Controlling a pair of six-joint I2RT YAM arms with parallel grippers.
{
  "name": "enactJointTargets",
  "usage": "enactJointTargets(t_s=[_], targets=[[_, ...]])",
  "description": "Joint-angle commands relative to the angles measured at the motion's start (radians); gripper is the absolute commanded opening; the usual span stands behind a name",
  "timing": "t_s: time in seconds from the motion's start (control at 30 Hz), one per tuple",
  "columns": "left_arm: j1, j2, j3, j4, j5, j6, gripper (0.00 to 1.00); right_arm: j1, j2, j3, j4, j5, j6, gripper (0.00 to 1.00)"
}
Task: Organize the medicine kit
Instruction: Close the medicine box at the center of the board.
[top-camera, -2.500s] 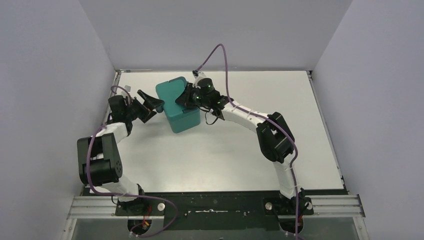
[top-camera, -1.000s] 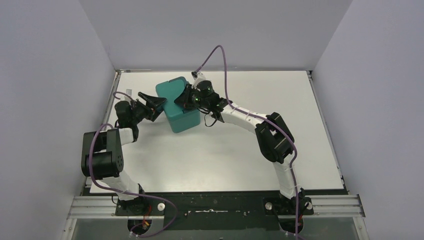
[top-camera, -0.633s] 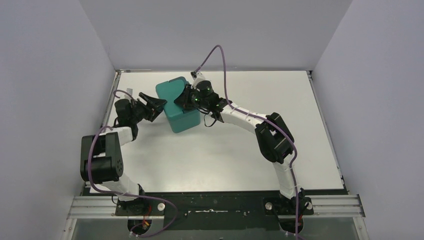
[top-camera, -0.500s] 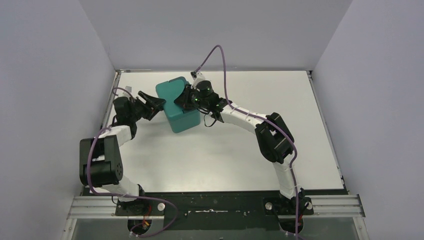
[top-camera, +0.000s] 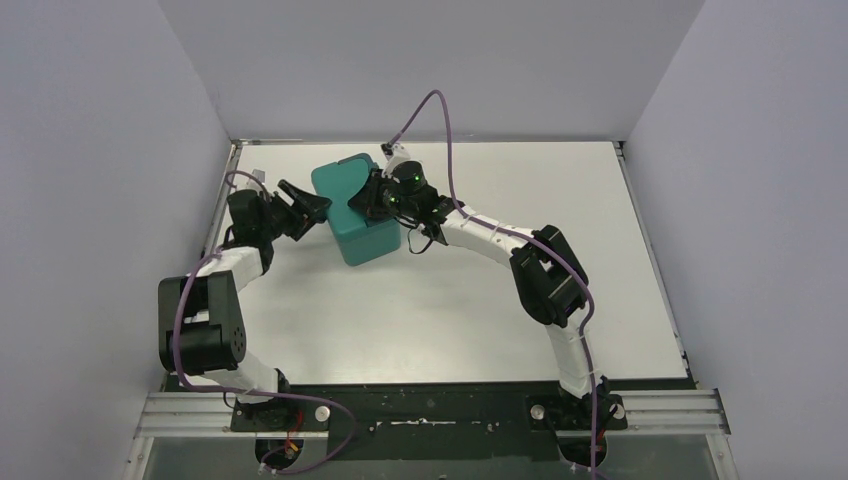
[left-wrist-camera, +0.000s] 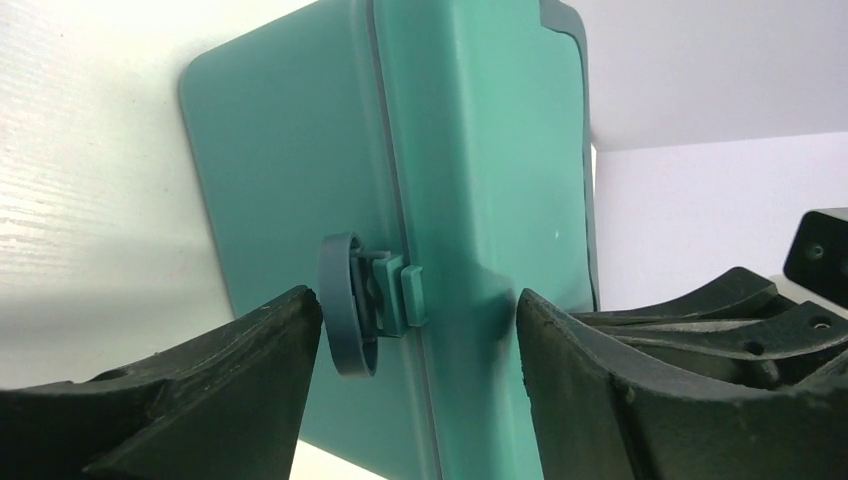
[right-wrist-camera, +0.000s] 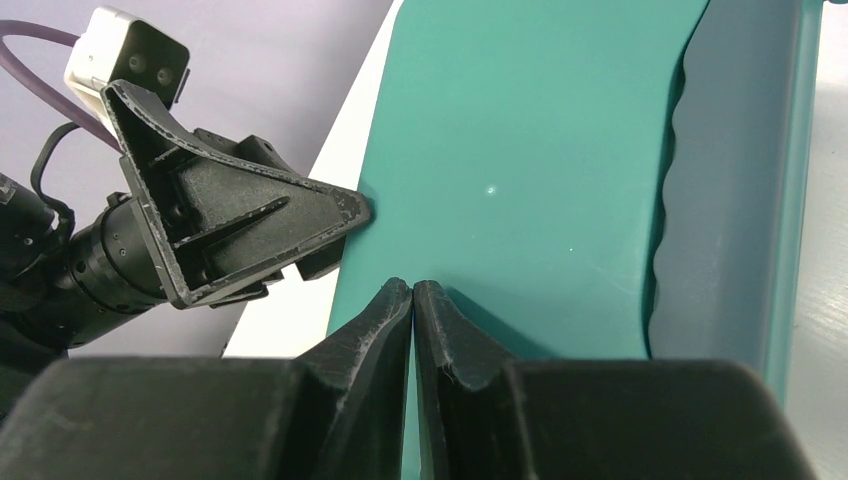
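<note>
Far-left part of the table, that's where the medicine kit sits: teal box, lid shut, set at a slant, close to the far edge but well in from the left one. Left claw is at the kit's left side, jaws apart, released, nothing gripped. Wrist cam: its two fingers straddle the round knob and the small latch tab on the kit's side wall. One finger sits right up against the knob's rim, touching or not I can't tell. The other finger stands apart from the tab w/ teal showing between. Right claw comes in from the right over the top, clenched tight, tips together, holding nothing. Its wrist cam shows those tips right at the lid, near its left rim; contact looks likely, can't confirm. Just beyond that rim, the left claw's upper finger pokes in, tip at the lid's edge
</note>
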Motion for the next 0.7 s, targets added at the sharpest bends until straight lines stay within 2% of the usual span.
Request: enactJointTargets(t_s=[0.0, 0.13, 0.3, 0.47, 0.67], targets=[[-0.005, -0.028, 0.037, -0.012, 0.001, 0.024, 0.74, 0.015, 0.041, -0.046, -0.201, 0.016, -0.052, 0.11], [-0.005, -0.021, 0.013, 0.027, 0.026, -0.006, 0.84, 0.016, 0.045, -0.040, -0.201, 0.014, -0.047, 0.11], [-0.002, 0.015, -0.033, 0.171, 0.069, -0.141, 0.85, 0.016, 0.048, -0.040, -0.200, 0.015, -0.046, 0.11], [0.002, 0.083, -0.084, 0.407, 0.103, -0.299, 0.85, 0.017, 0.043, -0.042, -0.206, 0.014, -0.052, 0.11], [0.000, 0.083, -0.097, 0.397, 0.087, -0.277, 0.86, 0.015, 0.050, -0.043, -0.201, 0.011, -0.051, 0.10]])
